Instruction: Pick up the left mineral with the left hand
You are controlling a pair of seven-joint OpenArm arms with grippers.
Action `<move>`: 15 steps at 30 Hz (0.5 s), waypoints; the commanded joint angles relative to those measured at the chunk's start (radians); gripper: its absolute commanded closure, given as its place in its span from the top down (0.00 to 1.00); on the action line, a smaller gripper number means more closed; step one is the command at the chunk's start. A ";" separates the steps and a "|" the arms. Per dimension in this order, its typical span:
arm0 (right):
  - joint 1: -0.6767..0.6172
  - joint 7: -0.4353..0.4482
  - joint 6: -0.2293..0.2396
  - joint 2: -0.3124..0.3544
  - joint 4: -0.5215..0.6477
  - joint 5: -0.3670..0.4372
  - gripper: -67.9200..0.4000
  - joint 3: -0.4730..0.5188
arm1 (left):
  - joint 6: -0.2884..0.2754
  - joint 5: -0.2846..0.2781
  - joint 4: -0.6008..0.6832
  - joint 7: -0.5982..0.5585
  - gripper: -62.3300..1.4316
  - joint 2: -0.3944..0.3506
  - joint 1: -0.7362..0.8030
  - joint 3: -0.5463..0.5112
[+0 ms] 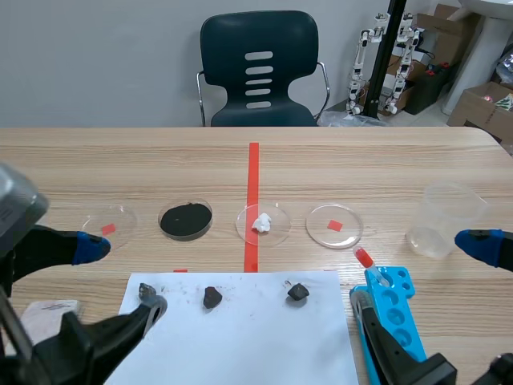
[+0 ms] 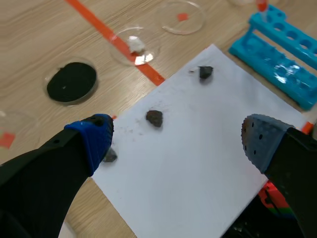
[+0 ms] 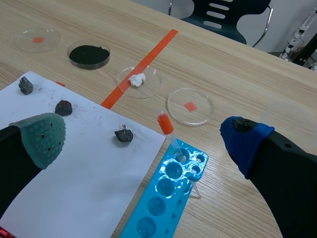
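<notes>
Dark left mineral [image 2: 110,156] is sitting near the corner of the white paper [image 2: 208,163], just beside the blue-padded finger [image 2: 91,141] of your left tool [image 2: 178,141], not centred in the gap. Tool is hanging partly open, gripping nothing. You're needing to shift toward that finger; the middle mineral [image 2: 154,118] is lying nearer centre.

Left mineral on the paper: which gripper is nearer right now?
Left. The left gripper is open, with one blue pad right beside the left mineral. The right gripper, also open, sits by the blue rack, across the paper from it.
</notes>
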 commanded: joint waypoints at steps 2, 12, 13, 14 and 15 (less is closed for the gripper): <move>0.009 0.015 0.000 0.008 0.005 0.006 1.00 0.002 | 0.103 -0.046 0.009 0.089 0.87 0.006 -0.082 0.060; 0.009 0.015 0.000 0.008 0.005 0.006 1.00 0.002 | 0.473 -0.091 -0.034 0.497 0.87 0.053 -0.408 0.245; 0.009 0.015 0.000 0.008 0.005 0.006 1.00 0.002 | 0.515 -0.090 -0.045 0.539 0.87 0.059 -0.439 0.261; 0.009 0.015 0.000 0.008 0.005 0.006 1.00 0.002 | 0.544 -0.091 -0.057 0.579 0.87 0.064 -0.470 0.274; 0.009 0.015 0.000 0.008 0.005 0.006 1.00 0.002 | 0.563 -0.090 -0.071 0.624 0.87 0.070 -0.500 0.286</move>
